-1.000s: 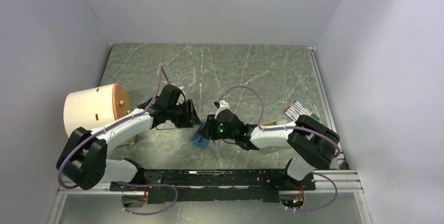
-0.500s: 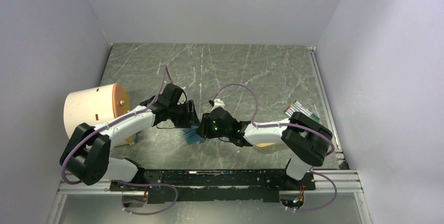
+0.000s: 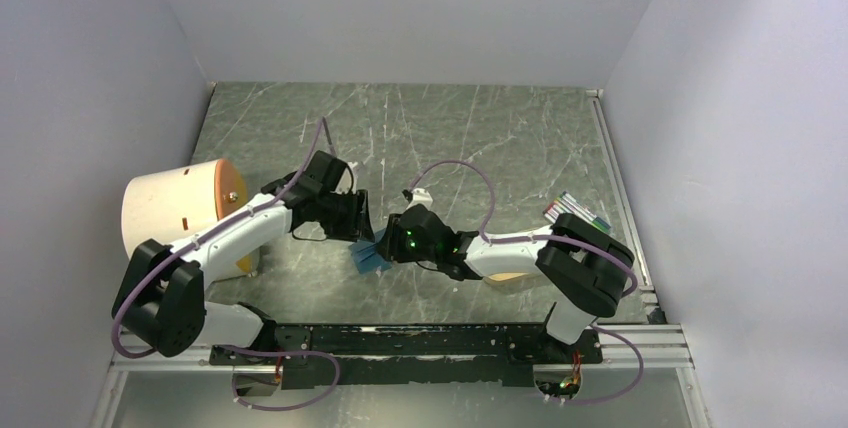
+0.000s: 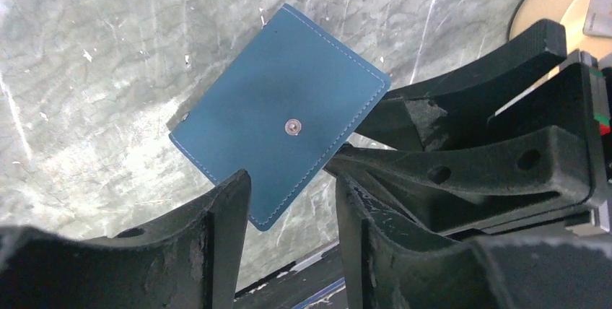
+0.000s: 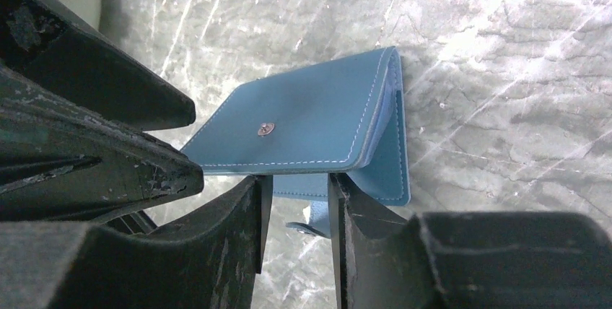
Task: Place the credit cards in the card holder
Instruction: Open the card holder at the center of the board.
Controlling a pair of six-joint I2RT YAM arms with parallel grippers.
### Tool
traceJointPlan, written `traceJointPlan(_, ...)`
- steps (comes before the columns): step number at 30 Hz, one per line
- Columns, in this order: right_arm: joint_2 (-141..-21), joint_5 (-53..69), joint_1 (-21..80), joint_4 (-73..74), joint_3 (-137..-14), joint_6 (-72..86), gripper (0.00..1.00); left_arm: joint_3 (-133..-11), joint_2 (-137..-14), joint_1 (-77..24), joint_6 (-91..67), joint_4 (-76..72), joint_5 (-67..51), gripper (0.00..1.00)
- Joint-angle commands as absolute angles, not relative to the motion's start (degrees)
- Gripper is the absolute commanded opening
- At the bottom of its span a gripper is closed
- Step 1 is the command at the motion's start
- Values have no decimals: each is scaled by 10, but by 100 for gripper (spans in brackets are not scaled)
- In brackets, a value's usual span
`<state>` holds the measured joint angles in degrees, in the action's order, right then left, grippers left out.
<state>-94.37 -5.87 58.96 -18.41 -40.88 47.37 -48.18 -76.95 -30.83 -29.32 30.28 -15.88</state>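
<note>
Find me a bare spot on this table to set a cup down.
Bare: the whole far half of the table; also a narrow strip between the card holder and the front rail. Crowded: the centre, where the left gripper and right gripper flank it; cream tub left, markers and tan tray right.

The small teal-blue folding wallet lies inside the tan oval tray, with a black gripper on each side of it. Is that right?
No. The small teal-blue folding wallet lies on the grey-green marbled tabletop, not inside the tan oval tray, which sits off to the right, as the top external view shows. The left gripper and right gripper do flank it.
</note>
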Motion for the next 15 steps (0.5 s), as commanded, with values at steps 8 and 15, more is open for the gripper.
traceJointPlan(8, -955, -70, 578, -213, -425, 499, 38, -497, -732, -318, -84, 304, -169, 42)
traceJointPlan(15, -962, -60, 569, -221, -428, 505, 38, -475, -708, -330, -14, 264, -167, 52)
